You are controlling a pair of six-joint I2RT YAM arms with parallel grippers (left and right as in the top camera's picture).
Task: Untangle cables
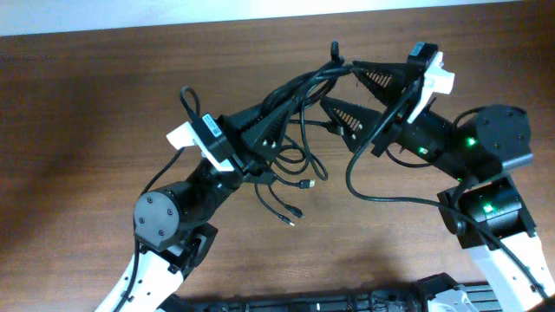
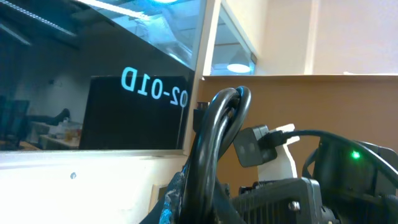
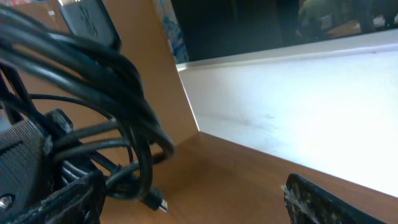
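The cables [image 1: 299, 95] are a bundle of thin black cords stretched above the wooden table between my two grippers. My left gripper [image 1: 276, 121] is shut on the bundle's lower end. In the left wrist view the cords [image 2: 214, 143] rise in a tight loop out of that gripper [image 2: 211, 208]. My right gripper [image 1: 338, 85] stands open, with the bundle's top end near its far finger. In the right wrist view the cords [image 3: 93, 68] pass in front of that left finger [image 3: 56, 199], while the other finger [image 3: 323, 202] is bare and the gripper [image 3: 193, 205] holds nothing. Loose plug ends [image 1: 303, 184] dangle below.
A thicker black arm wire [image 1: 373, 186] loops from the right arm over the table [image 1: 87, 104]. Dark equipment [image 1: 347, 303] lies along the front edge. A white ledge [image 3: 298, 93] borders the table's far side.
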